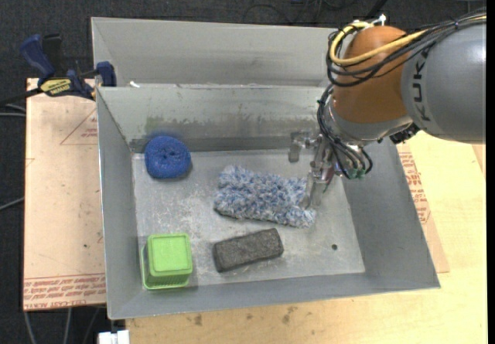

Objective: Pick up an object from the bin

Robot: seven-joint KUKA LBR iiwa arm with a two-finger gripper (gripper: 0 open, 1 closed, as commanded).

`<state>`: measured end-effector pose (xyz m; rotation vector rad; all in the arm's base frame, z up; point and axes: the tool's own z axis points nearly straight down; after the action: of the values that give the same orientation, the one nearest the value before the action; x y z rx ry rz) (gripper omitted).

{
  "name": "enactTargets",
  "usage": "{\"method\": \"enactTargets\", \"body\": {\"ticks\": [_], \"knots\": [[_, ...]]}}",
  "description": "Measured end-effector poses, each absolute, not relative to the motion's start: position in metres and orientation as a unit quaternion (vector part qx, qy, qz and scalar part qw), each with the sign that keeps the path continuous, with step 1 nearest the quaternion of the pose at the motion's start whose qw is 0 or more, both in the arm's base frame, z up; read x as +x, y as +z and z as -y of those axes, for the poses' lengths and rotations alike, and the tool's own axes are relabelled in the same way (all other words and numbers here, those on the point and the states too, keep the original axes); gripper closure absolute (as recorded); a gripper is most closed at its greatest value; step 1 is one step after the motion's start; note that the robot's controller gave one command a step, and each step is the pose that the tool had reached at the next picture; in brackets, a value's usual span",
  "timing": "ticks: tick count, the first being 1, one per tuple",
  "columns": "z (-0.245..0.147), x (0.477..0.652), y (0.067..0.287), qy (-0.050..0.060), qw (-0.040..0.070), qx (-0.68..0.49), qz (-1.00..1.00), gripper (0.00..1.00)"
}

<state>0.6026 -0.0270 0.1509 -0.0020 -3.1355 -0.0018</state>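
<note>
Right now your gripper point(315, 180) sits low over the right end of the blue-and-white knitted cloth point(259, 195), which lies crumpled about the middle of the bin point(232, 114) floor. You cannot tell from this angle whether the gripper is spread or closed, nor whether it already touches the cloth, because the orange wrist cover and its cables hang over it. Nothing looks lifted, so judge this as the approach-and-grasp step, with the pick itself not yet made.

If the cloth is your target, the next move calls for a firm pinch on a raised fold near that right edge, then a straight lift high enough for the trailing end to leave the floor. Soft knit will likely sag and drag, so expect it to hang long.

Just in front of the cloth lies a dark grey block point(247, 249), near enough that a dragging tail could nudge it. A green square box point(167, 260) sits in the front left corner, and a blue round ball point(168, 157) rests by the left wall towards the back. Both are well apart from the gripper. The right wall of the bin is close to the arm, so keep the lift vertical.
</note>
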Motion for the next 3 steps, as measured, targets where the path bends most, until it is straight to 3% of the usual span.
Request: {"method": "enactTargets", "body": {"ticks": [1,2,3], "knots": [[0.027,0.604,0.156,0.000,-0.001,0.000,1.000,0.00],[-0.001,0.625,0.073,0.001,-0.002,0.070,0.998,1.00],[-0.001,0.625,0.073,0.001,-0.002,0.070,0.998,1.00]]}}
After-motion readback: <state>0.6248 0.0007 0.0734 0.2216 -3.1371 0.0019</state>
